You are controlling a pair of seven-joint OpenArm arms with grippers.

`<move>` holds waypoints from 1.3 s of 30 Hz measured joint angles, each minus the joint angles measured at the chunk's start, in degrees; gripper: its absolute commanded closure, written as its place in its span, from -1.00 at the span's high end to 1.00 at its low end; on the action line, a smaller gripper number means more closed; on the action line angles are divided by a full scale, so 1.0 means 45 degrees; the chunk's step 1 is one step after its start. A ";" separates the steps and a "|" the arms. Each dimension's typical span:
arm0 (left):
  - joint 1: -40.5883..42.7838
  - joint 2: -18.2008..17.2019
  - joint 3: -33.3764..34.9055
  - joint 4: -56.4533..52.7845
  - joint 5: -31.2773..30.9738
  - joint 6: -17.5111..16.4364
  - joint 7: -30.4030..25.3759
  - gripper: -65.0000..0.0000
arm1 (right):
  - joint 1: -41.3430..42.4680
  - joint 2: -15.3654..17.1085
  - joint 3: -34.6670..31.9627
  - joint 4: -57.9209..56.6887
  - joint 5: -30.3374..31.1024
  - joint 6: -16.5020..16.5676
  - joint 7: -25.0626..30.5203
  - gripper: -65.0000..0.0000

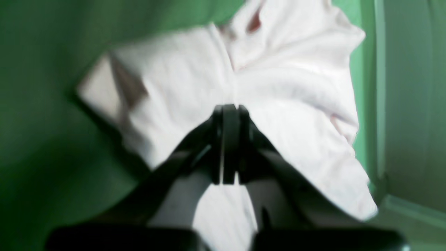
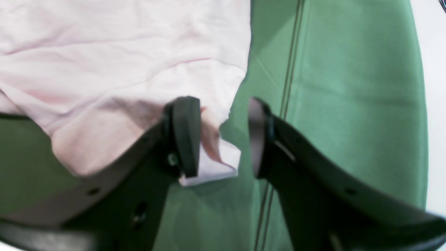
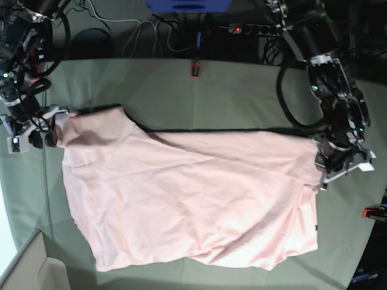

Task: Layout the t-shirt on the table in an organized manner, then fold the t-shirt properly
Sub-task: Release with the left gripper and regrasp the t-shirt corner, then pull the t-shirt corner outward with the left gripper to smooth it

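The light pink t-shirt (image 3: 187,193) lies spread wide across the table (image 3: 242,103), plain side up and creased. At its right edge in the base view, my left gripper (image 3: 326,163) is shut on the cloth. The left wrist view shows the jaws of the left gripper (image 1: 228,108) pressed together, with t-shirt (image 1: 285,80) folds gathering at the tips. My right gripper (image 3: 45,130) is at the shirt's far-left corner. In the right wrist view the right gripper (image 2: 224,136) stands open, one finger (image 2: 186,136) over a folded corner of the t-shirt (image 2: 122,62) and the other over bare table (image 2: 348,87).
A red clamp (image 3: 195,69) sits at the table's far edge and another (image 3: 373,212) at its right edge. Cables and a power strip (image 3: 248,28) lie behind the table. A pale box (image 3: 30,272) stands off the near-left corner.
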 measured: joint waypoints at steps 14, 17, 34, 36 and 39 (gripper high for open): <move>0.0039 -0.0865 0.0034 -0.2079 0.0141 0.0015 0.0005 -0.16 | 0.0005 -0.0486 0.0015 0.0000 0.0010 -0.0005 -0.0015 -0.28; 0.0087 -0.1107 0.0058 -0.2579 0.0029 0.0000 -0.0063 -0.19 | 0.0000 -0.0500 -0.0019 -0.0005 0.0010 0.0000 0.0005 -0.28; -0.0350 -0.1137 0.0155 -0.4041 0.0034 0.0005 -0.1107 -1.00 | 0.0000 -0.0495 -0.0005 -0.0005 0.0010 -0.0005 -0.0019 -0.28; -0.0165 -0.1107 0.0155 -0.3449 0.0000 0.0024 -0.0971 -1.00 | 0.0000 -0.0500 0.0005 -0.0005 0.0005 0.0000 -0.0024 -0.28; 0.0364 -0.1103 0.0170 -0.2142 -0.0097 -0.0044 -0.1054 -1.00 | -0.0005 -0.0505 0.0005 0.0000 0.0010 -0.0005 -0.0015 -0.28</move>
